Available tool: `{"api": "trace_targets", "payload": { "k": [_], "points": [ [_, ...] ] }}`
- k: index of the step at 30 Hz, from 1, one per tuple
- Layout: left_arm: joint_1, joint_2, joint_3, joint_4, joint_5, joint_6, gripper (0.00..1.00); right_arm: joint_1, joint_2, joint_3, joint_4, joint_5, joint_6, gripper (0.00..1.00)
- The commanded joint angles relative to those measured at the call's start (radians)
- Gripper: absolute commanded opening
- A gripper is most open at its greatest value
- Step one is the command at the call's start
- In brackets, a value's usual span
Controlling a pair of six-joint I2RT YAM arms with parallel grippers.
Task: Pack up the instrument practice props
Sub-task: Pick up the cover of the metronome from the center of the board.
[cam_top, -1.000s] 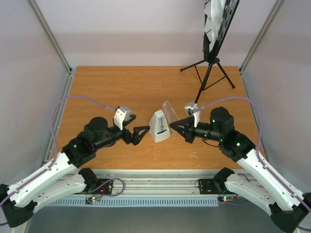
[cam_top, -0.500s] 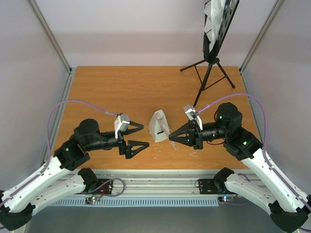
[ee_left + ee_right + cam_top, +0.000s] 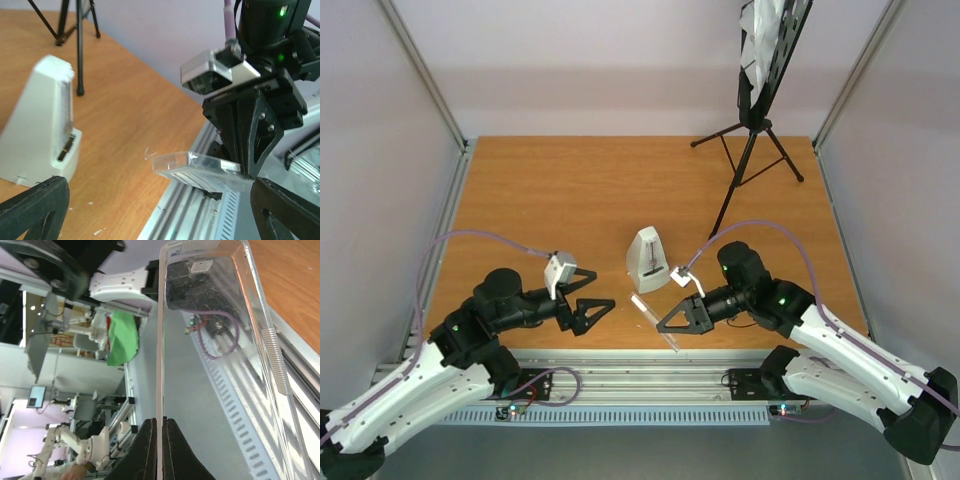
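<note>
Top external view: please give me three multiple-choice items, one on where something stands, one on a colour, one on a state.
1. Where is the music stand?
A) back right of the table
B) front left corner
C) dead centre

2. What colour is the metronome body?
A) black
B) white
C) red

3. What state is the clear cover in?
A) fitted on the metronome
B) lying loose at the back left
C) gripped by the right gripper, off the metronome

Answers:
1 A, its tripod feet sit on the far right of the wood.
2 B, the pyramid body is plain white.
3 C, the jaws pinch it near the front edge, apart from the metronome.
</note>
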Motion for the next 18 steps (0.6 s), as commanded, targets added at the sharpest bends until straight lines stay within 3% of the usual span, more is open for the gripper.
{"api": "trace_targets", "payload": {
  "k": [1,6,11,18],
  "points": [
    [0.003,0.029,-0.058,0.218,0.15,-0.103,0.99,0.013,-0.012,0.003,0.207,-0.099,0.13,0.01],
    [0.003,0.081,-0.084,0.319,0.08,-0.349,0.99,0.014,0.001,0.023,0.183,-0.015,0.047,0.01],
    [0.002,0.141,-0.145,0.558,0.081,-0.547,0.99,0.018,0.052,-0.015,0.317,-0.004,0.049,0.01],
    [-0.013,0.231,-0.108,0.547,0.096,-0.584,0.99,0.048,0.114,-0.016,0.41,-0.017,0.049,0.01]
  ]
}}
